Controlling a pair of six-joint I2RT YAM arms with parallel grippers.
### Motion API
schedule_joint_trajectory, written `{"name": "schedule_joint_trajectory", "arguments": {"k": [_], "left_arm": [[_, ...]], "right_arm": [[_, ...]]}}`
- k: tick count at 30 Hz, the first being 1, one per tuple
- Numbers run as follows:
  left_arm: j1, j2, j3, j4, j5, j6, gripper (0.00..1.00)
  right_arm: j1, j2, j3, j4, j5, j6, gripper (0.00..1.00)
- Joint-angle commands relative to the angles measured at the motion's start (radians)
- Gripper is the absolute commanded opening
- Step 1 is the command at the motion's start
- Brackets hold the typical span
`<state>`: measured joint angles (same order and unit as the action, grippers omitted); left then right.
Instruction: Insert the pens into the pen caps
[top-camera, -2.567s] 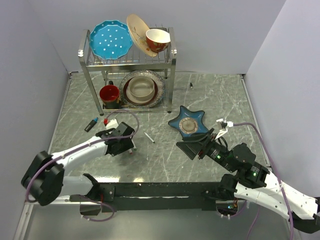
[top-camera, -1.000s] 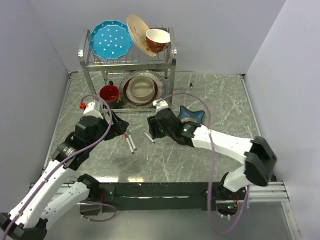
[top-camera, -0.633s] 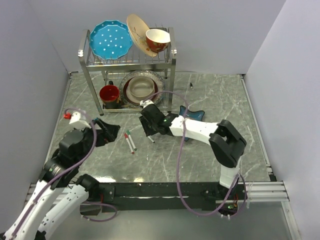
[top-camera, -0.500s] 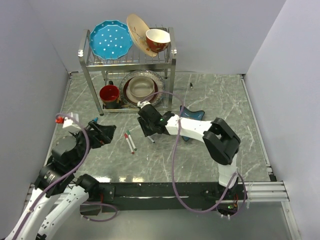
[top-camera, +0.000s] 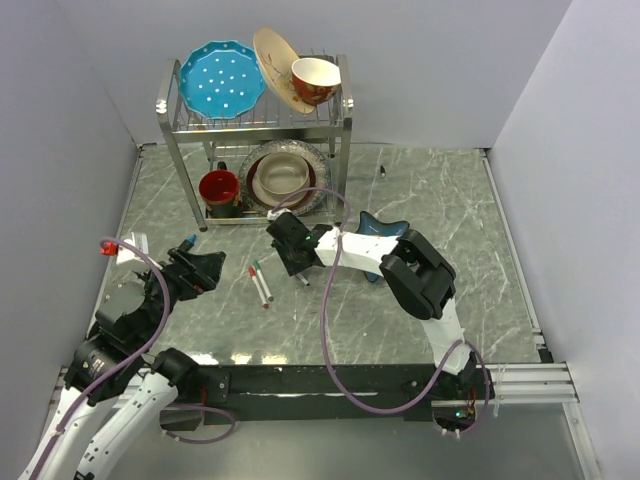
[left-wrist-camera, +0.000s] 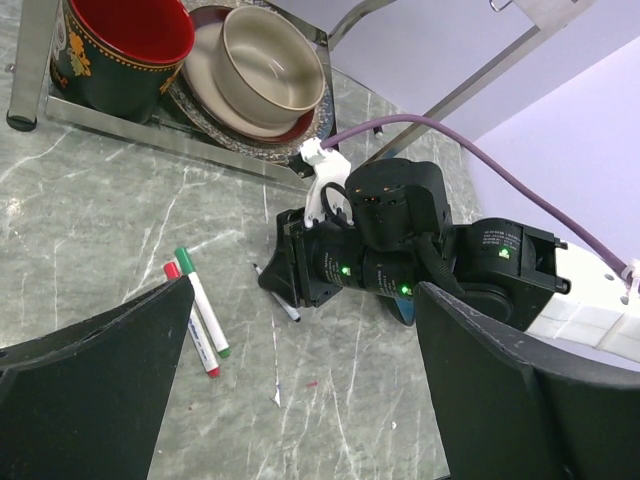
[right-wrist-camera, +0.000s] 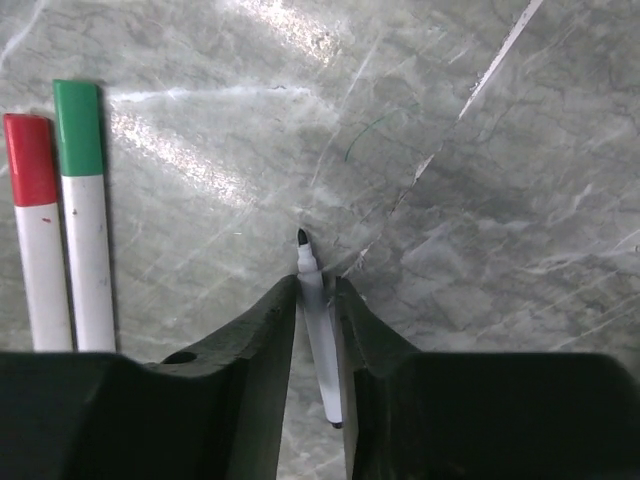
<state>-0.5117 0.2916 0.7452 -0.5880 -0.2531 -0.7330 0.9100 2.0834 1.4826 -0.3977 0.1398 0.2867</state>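
Observation:
An uncapped white pen with a black tip (right-wrist-camera: 322, 330) lies on the marble table. My right gripper (right-wrist-camera: 317, 285) is lowered over it. Its fingers stand close on either side of the barrel, the left one touching and a sliver of gap at the right. From above, the right gripper (top-camera: 293, 262) sits mid-table. Two capped pens, one red (right-wrist-camera: 35, 250) and one green (right-wrist-camera: 85, 250), lie side by side to its left (top-camera: 261, 284). My left gripper (top-camera: 205, 268) hangs wide open and empty at the left. A blue-ended marker (top-camera: 188, 241) peeks out beside it. A tiny dark cap-like piece (top-camera: 383, 171) lies far back.
A metal dish rack (top-camera: 345, 110) stands at the back with a blue plate (top-camera: 220, 80), bowls, and a red mug (top-camera: 218, 187) below. A blue star-shaped dish (top-camera: 385, 228) lies under the right arm.
The right arm swung from the right side to mid-table and narrowed its jaws around the black-tipped pen. The left arm drew back to the left, leaving the red and green pens on the table.

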Motion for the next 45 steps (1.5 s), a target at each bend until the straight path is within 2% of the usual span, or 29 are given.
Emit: {"name": "schedule_joint_trajectory", "arguments": {"k": [1,5,7,13,17,22,25,31,32,39,42,45], "left_arm": [[0.001,0.0,-0.003,0.039,0.037,0.033,0.94],[0.001,0.001,-0.014,0.066,0.089,0.052,0.93],[0.001,0.026,-0.01,0.067,0.125,0.052,0.93],[0.001,0.115,0.013,0.08,0.283,0.057,0.85],[0.001,0.135,-0.013,0.105,0.403,0.017,0.84],[0.001,0.147,-0.108,0.246,0.558,-0.025,0.83],[0.001,0.179,-0.148,0.312,0.589,-0.048,0.81],[0.001,0.242,-0.182,0.471,0.67,-0.086,0.78],[0.001,0.25,-0.185,0.497,0.681,-0.101,0.77],[0.001,0.337,-0.199,0.689,0.79,-0.17,0.71],[0.001,0.369,-0.221,0.775,0.854,-0.19,0.7],[0.001,0.405,-0.227,0.791,0.871,-0.181,0.66]], "right_arm": [[0.006,0.02,0.021,-0.027,0.024,-0.004,0.25],[0.01,0.02,0.002,-0.033,0.06,-0.001,0.05],[0.01,0.0,-0.014,-0.026,0.067,0.008,0.0],[0.009,-0.127,-0.106,0.025,0.077,0.046,0.0],[0.009,-0.273,-0.179,0.086,0.043,0.092,0.0],[0.009,-0.448,-0.294,0.166,0.005,0.18,0.0],[0.009,-0.564,-0.35,0.213,-0.008,0.23,0.0],[0.01,-0.804,-0.516,0.396,-0.054,0.354,0.0],[0.012,-0.853,-0.539,0.481,-0.08,0.37,0.0],[0.018,-0.99,-0.686,0.738,-0.172,0.482,0.0],[0.027,-1.005,-0.708,0.786,-0.183,0.503,0.0],[0.035,-1.002,-0.702,0.796,-0.189,0.513,0.0]]}}
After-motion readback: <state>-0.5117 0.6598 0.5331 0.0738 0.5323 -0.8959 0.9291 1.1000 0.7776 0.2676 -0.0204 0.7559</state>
